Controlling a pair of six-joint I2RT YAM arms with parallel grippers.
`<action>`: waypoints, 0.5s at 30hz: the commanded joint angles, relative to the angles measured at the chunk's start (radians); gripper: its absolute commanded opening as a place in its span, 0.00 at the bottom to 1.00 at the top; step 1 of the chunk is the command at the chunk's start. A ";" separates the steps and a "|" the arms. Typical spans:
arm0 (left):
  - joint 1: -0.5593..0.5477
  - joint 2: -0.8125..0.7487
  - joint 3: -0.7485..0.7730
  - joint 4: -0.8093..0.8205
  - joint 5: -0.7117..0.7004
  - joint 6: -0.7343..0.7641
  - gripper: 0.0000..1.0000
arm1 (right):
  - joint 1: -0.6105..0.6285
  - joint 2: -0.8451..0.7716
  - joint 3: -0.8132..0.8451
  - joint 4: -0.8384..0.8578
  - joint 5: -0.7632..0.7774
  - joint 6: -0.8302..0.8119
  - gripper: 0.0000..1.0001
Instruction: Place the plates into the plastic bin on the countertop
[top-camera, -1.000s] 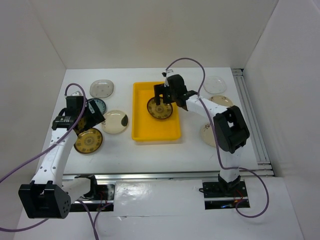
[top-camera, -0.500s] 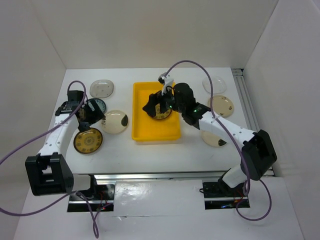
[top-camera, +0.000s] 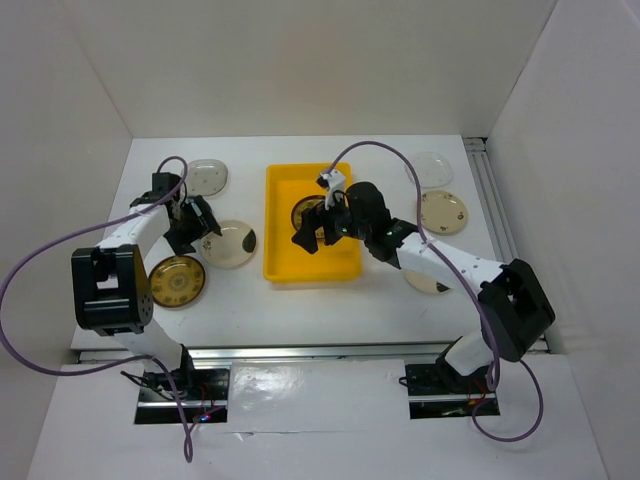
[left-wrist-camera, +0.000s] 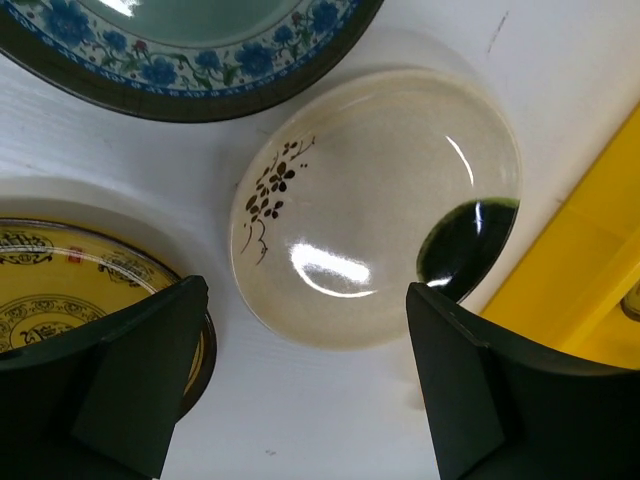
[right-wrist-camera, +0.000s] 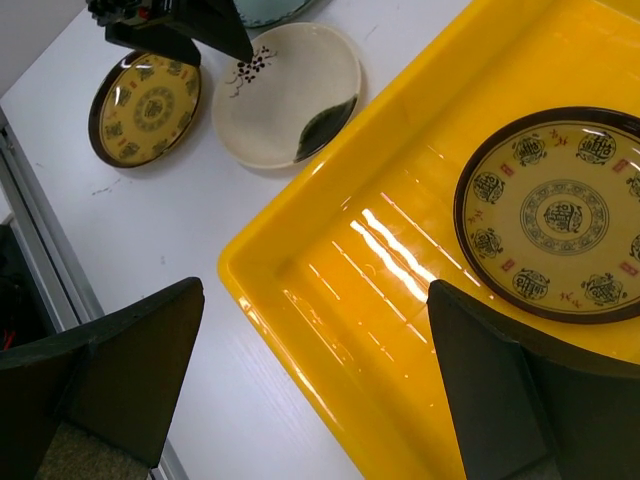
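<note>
The yellow plastic bin (top-camera: 340, 262) sits mid-countertop and holds one yellow-brown patterned plate (top-camera: 305, 210), also in the right wrist view (right-wrist-camera: 560, 215). My right gripper (top-camera: 312, 236) is open and empty above the bin's front left part (right-wrist-camera: 330, 300). My left gripper (top-camera: 195, 225) is open and empty, above the near rim of the cream plate with a dark spot (left-wrist-camera: 370, 200). A teal-blue patterned plate (left-wrist-camera: 190, 40) lies just beyond it. A second yellow-brown plate (top-camera: 177, 281) lies at the front left.
A cream plate (top-camera: 205, 177) lies at the back left. A clear glass plate (top-camera: 430, 168) and a cream plate (top-camera: 441, 212) lie right of the bin. Another cream plate (top-camera: 428, 283) is partly under my right arm. White walls enclose the countertop (top-camera: 300, 310).
My right gripper has moved up from the yellow-brown plate, which already lay in the bin, and drew back toward the front. My left gripper has moved down and slightly right.
</note>
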 joint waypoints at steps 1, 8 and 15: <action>0.017 0.025 0.030 0.036 -0.031 0.020 0.93 | 0.009 -0.070 -0.002 0.073 -0.019 -0.018 1.00; 0.046 0.052 -0.002 0.091 0.014 0.011 0.89 | 0.009 -0.094 -0.012 0.073 -0.019 -0.018 1.00; 0.046 0.075 -0.020 0.135 0.049 0.042 0.87 | 0.009 -0.103 -0.022 0.082 -0.029 -0.018 1.00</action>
